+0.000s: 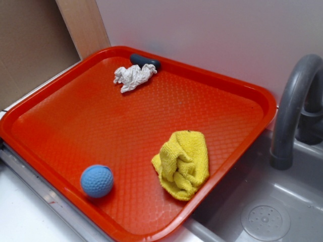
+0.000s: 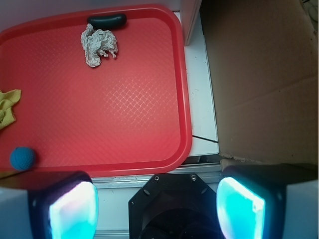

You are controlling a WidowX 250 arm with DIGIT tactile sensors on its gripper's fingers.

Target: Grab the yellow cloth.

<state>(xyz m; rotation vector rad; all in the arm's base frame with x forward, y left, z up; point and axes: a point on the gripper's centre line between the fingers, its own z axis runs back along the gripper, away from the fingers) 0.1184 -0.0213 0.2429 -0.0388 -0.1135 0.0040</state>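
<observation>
The yellow cloth (image 1: 181, 164) lies crumpled on the red tray (image 1: 75, 121), near its front right rim beside the sink. In the wrist view only a corner of the yellow cloth (image 2: 7, 107) shows at the left edge. My gripper (image 2: 157, 206) does not appear in the exterior view. From the wrist view it hangs high above the counter, off the tray's near edge, far from the cloth. Its two glowing cyan pads (image 2: 75, 211) stand wide apart with nothing between them, so it is open.
A blue ball (image 1: 97, 180) sits near the tray's front left rim. A white wrinkly rag (image 1: 133, 76) and a dark oblong object (image 1: 145, 60) lie at the far rim. A grey faucet (image 1: 295, 108) and sink (image 1: 265, 219) are to the right; cardboard (image 2: 264, 74) stands behind the tray.
</observation>
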